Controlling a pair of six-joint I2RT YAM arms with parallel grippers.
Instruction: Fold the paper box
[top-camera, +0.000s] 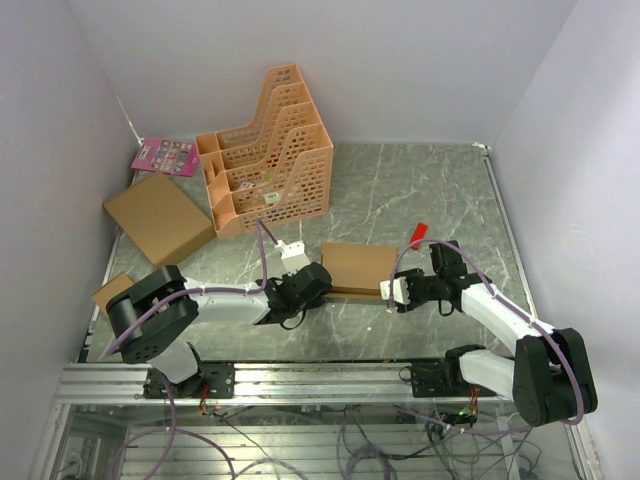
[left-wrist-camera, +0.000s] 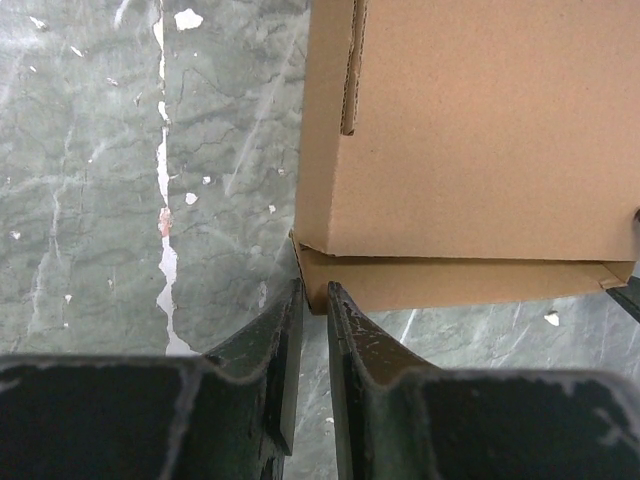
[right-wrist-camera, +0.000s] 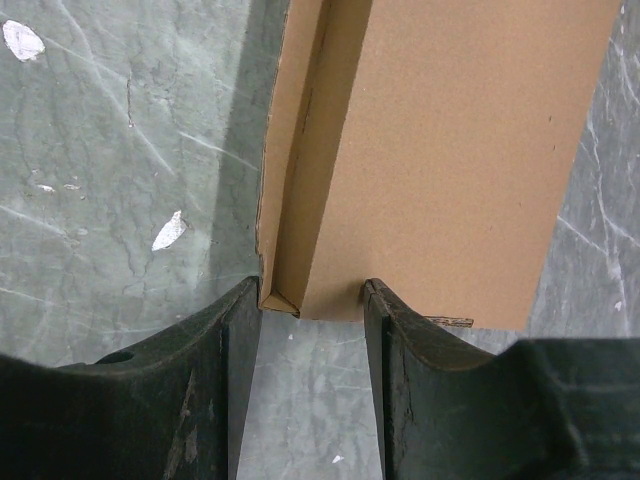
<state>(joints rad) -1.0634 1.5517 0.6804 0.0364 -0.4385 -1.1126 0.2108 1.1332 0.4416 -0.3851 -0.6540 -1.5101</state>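
The left gripper (left-wrist-camera: 313, 292) is seen with its jaws narrowly parted at the near-left corner of the paper box (top-camera: 358, 268), which lies on the table (top-camera: 420, 190) between both arms. The box's right end is clamped by the right gripper (right-wrist-camera: 305, 288).

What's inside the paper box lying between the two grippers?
The paper box is closed: its top panel covers the interior. The right wrist view shows only a narrow slot along one edge with a folded inner wall; anything deeper inside is hidden.
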